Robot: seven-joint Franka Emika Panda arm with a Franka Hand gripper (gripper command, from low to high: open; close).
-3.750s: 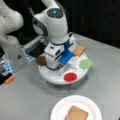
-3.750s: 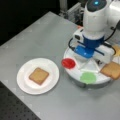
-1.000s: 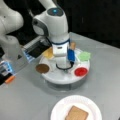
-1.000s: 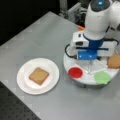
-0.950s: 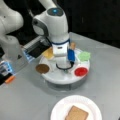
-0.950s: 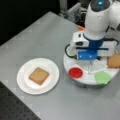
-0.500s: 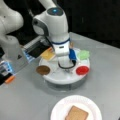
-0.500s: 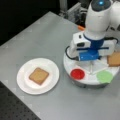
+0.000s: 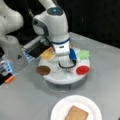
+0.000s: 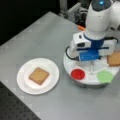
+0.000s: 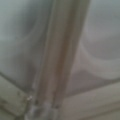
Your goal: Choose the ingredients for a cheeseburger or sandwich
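Here, claw low over tray centre, patty (untouched) at a front view's left

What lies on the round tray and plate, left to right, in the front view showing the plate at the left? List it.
Toast square on the white plate → red disc → green piece → second toast square at the tray's right edge.

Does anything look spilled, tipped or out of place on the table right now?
Nothing stands out. One toast square lies flat on the white plate; the patty and the other pieces lie flat on the round tray, where the claw is down at its middle.
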